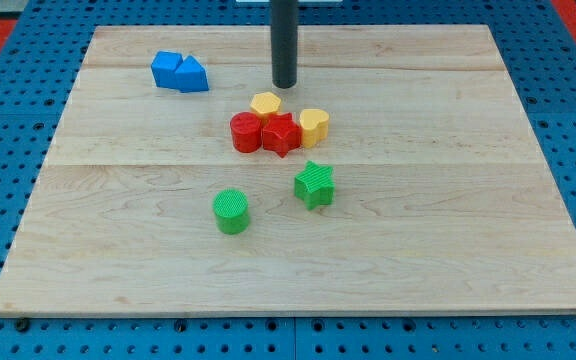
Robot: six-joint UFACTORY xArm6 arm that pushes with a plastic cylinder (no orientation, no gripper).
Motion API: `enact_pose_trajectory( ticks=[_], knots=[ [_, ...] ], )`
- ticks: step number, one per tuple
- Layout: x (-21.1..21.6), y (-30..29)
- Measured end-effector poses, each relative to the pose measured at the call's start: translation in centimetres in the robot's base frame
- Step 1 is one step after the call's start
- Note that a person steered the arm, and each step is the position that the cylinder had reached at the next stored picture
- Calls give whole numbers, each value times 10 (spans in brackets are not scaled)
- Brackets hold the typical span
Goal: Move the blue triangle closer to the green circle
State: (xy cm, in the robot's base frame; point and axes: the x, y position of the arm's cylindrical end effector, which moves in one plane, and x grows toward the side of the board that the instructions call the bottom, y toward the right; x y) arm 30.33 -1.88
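The blue triangle (193,75) sits at the view's upper left, touching a blue cube (167,69) on its left. The green circle (232,211) stands near the board's middle, well below and to the right of the blue pair. My tip (284,86) is at the view's top centre, to the right of the blue triangle and just above a yellow block. It touches no block.
A cluster lies below my tip: a yellow hexagon (265,104), a red circle (245,132), a red star (281,134) and a yellow heart (314,125). A green star (315,184) is to the right of the green circle. The wooden board (468,250) rests on a blue pegboard.
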Motion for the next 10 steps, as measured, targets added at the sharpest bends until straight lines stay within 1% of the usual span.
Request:
enact_pose_trajectory(
  ticks=[1, 2, 3, 4, 5, 6, 7, 8, 9, 10],
  knots=[
    [-11, -23],
    [-38, -65],
    [-38, -108],
    [-3, -108],
    [-3, -108],
    [5, -108],
    [27, -110],
    [27, -110],
    [71, -111],
    [149, -95]
  ],
)
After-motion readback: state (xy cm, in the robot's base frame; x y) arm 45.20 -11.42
